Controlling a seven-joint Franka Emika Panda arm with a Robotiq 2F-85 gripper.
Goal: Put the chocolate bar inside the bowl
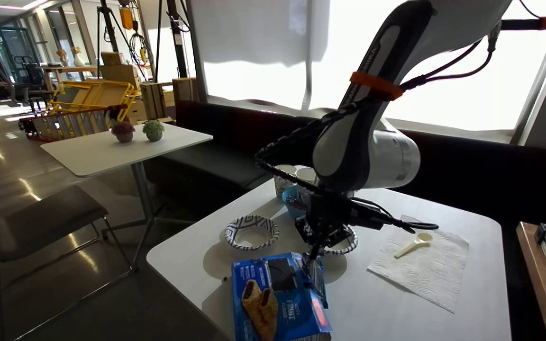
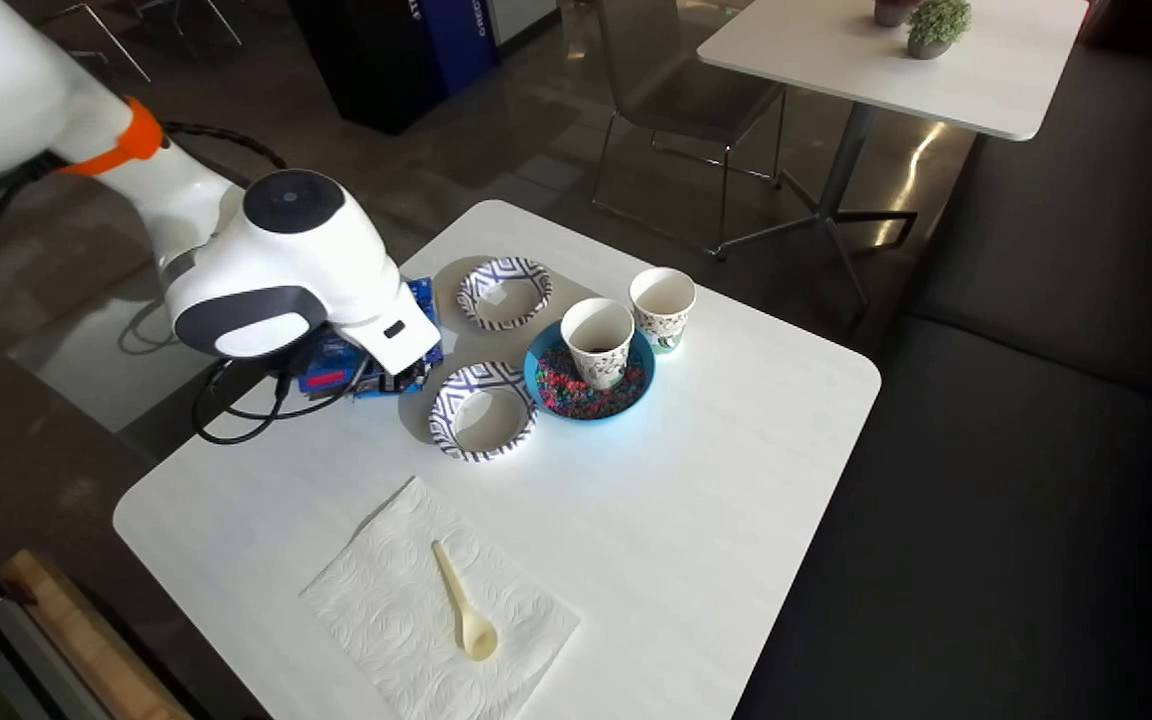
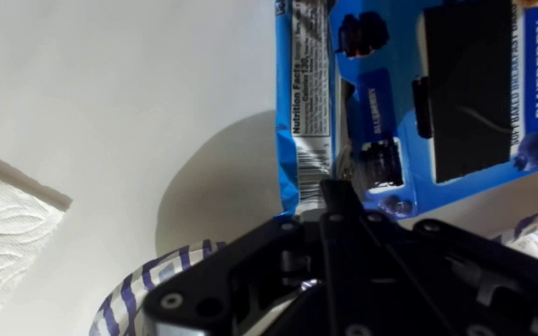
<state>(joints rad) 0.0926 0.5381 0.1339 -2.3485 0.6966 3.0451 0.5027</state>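
Observation:
The chocolate bar appears as a blue-wrapped bar with a white nutrition label (image 3: 311,93) in the wrist view. It lies along the edge of a blue snack box (image 3: 423,196), and shows narrow at the box's end (image 1: 319,279) in an exterior view. My gripper (image 3: 332,191) points down with its fingers close together at the bar's near end, beside the box. The dark fingertips (image 1: 311,259) overlap the bar; whether it is between them is hidden. Two patterned paper bowls (image 2: 526,275) (image 2: 448,410) and a blue bowl (image 2: 648,372) stand beside the box.
The blue bowl holds coloured bits and a paper cup (image 2: 599,340). A second paper cup (image 2: 663,305) stands behind it. A cream scoop (image 2: 458,590) lies on a paper towel (image 2: 376,590). The white table's edge (image 1: 187,289) runs close past the snack box.

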